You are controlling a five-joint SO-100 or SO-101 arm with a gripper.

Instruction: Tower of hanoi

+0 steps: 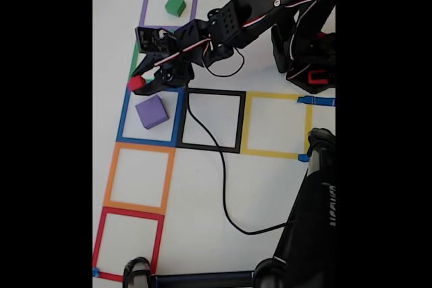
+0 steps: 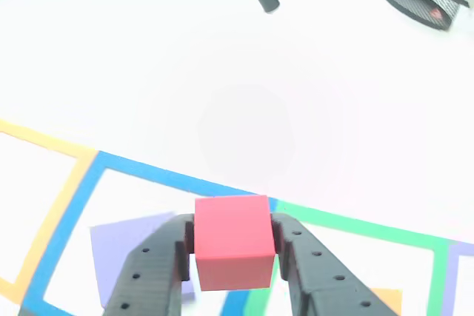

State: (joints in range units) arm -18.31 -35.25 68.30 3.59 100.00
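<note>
four cubes at stake: three are showing in the fixed view, red, purple and green; a scrap of orange is peeking at the bottom edge of the other view, too cut off to call.
step in hand: the claw (image 2: 233, 246) is gripping the red cube (image 2: 232, 240) between both fingers, one pressing on each side face; by my reading it is carrying the smallest piece between squares.
landmark: the blue tape square (image 1: 123, 121) on the bench (image 1: 270, 187).
red cube place: in the fixed view it is sitting in the claw (image 1: 140, 83) over the top left corner of the blue tape square, where the green tape begins; whether it is lifted clear of the bench i cannot tell.
purple cube (image 1: 152, 112): resting inside the blue tape square, slightly turned against the tape lines.
green cube (image 1: 175, 6): lying well beyond the blue tape square, inside the purple tape square (image 1: 144, 6).
next move: likely calling for lowering the red cube squarely onto its target and only then opening the fingers.
look of the red cube: plain, sharp-edged, matte; seeming light and small enough for a steady pinch.
</note>
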